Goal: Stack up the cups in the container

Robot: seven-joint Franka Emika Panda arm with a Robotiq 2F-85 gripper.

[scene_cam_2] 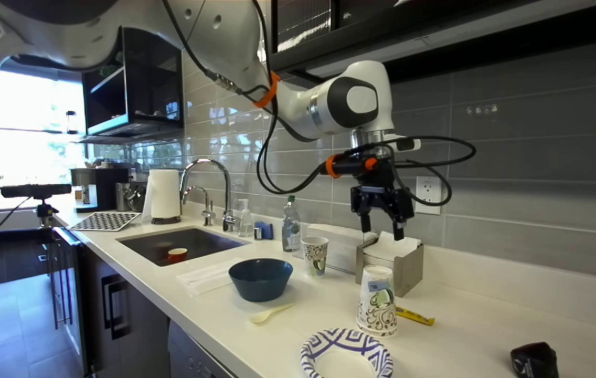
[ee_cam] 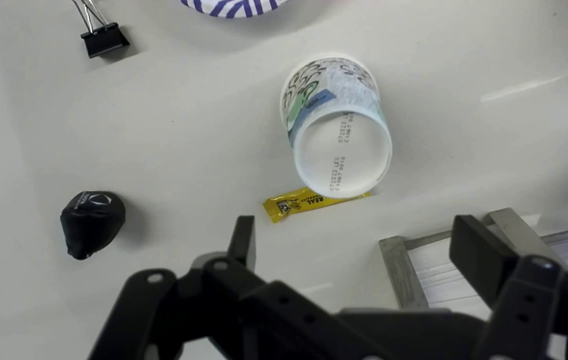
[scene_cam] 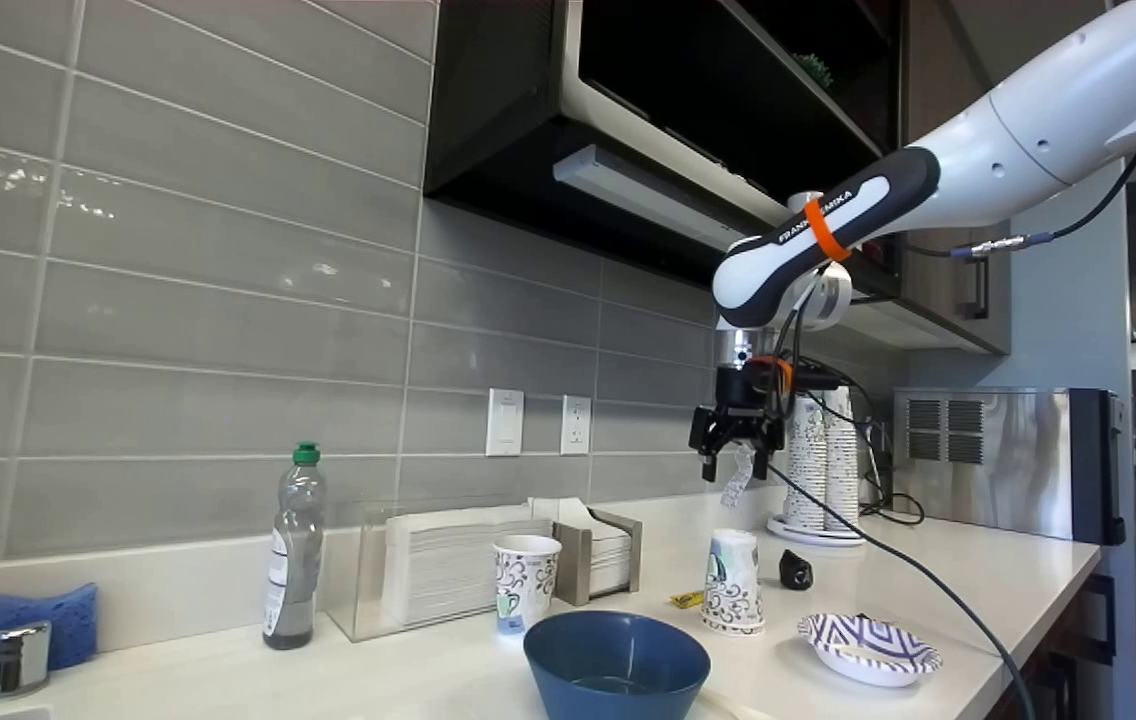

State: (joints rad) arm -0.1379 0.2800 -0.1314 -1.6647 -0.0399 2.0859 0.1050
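Hovering above the pale counter (scene_cam_2: 479, 323), the gripper (scene_cam_2: 382, 234) is pointing downward, its two dark fingers (ee_cam: 481, 260) spreading wide apart in a fully released pose. Below it and apart from the fingertips, the upturned cup (scene_cam_2: 378, 304), white with a swirling pattern, is resting mouth-down on the counter; a doubled edge is showing at its lower rim, though whether more cups are nesting inside cannot be told. In the wrist view its flat, printed base (ee_cam: 342, 155) is facing the camera, and a yellow packet (ee_cam: 299, 204) is lying just beside it, partly hidden by the cup. The upright cup (scene_cam: 526, 585), similarly patterned, is standing near the gray napkin holder (scene_cam: 573, 570), in front of folded napkins (scene_cam: 458, 560). The blue bowl (scene_cam_2: 260, 286) is sitting near that cup, with a pale spoon (scene_cam_2: 272, 313) lying just beside the bowl. The striped bowl (scene_cam_2: 346, 337) is resting near the upturned cup, while a black binder clip (ee_cam: 105, 41) and a black pouch-like object (ee_cam: 91, 225) are lying farther off. In an exterior view, two tall cup stacks (scene_cam: 808, 450) are rising from a round white base (scene_cam: 815, 537), and a clear bottle (scene_cam: 295, 560) with a green cap is standing well apart from the gripper.
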